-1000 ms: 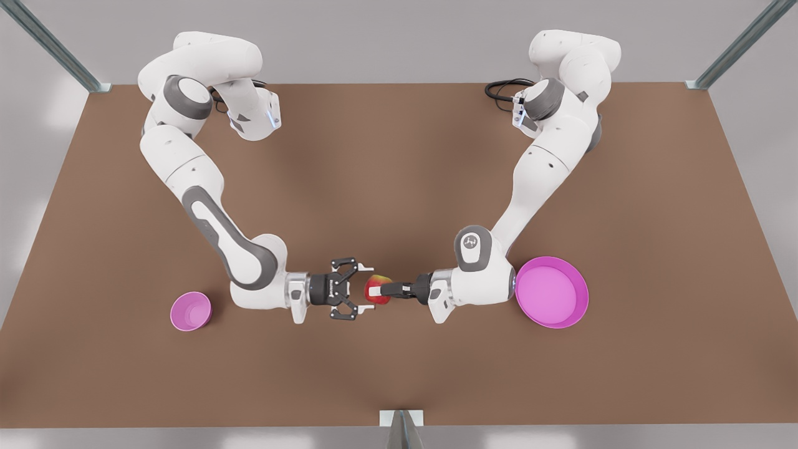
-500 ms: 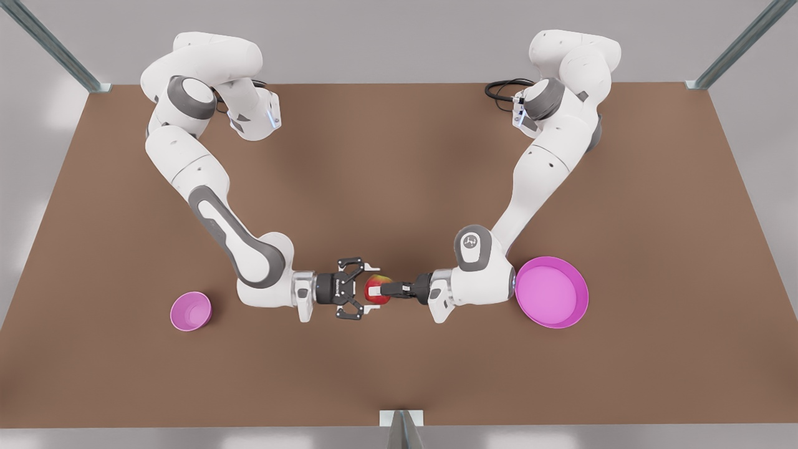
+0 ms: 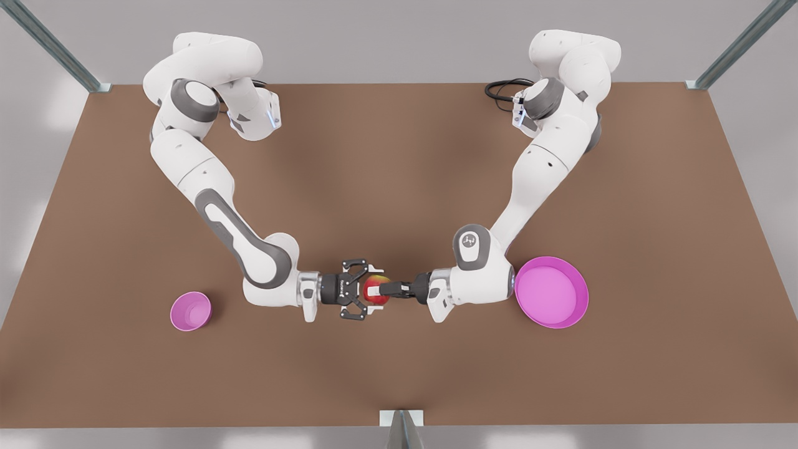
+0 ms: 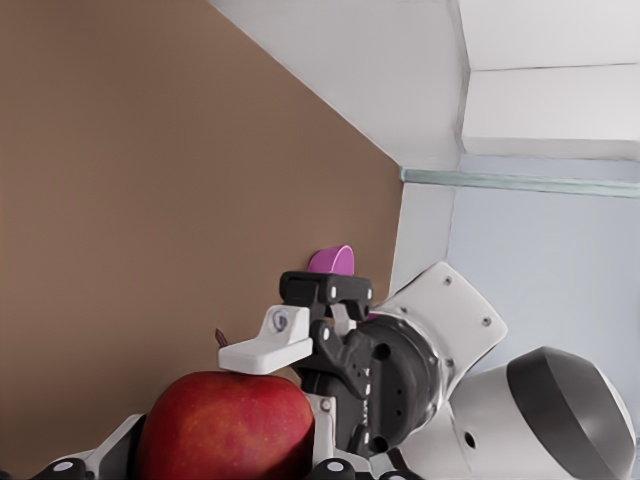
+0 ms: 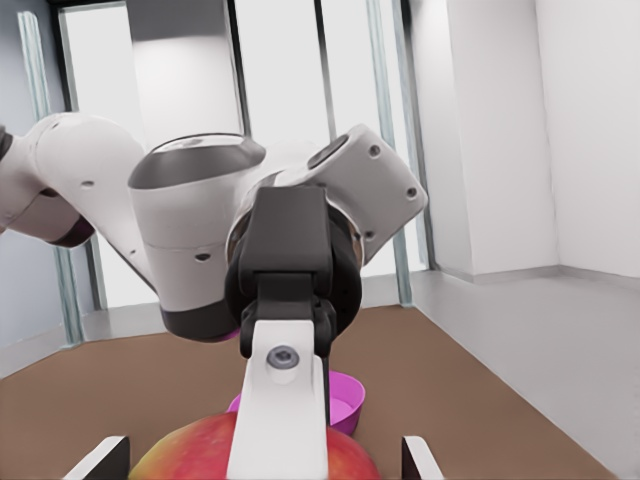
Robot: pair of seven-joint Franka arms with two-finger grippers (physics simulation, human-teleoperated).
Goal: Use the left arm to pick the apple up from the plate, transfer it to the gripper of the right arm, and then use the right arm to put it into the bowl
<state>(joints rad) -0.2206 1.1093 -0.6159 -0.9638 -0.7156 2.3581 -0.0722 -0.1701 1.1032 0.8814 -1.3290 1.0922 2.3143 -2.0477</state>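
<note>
Apple [image 3: 374, 289] sits in mid-air above the middle of the worktop [image 3: 399, 187], where you see the left tool [image 3: 388, 289] clenched on it from the front view's right. The right tool [image 3: 363, 298] reaches in from the front view's left with its fingers [image 5: 112, 456] spread wide on either side of the fruit, not closed on it. You find the plate [image 3: 552, 292] near the left arm's wrist and the bowl [image 3: 191, 311] well apart at the front view's left.

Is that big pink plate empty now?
Empty. The plate shows bare pink; the apple hangs between the left gripper and right gripper.
</note>
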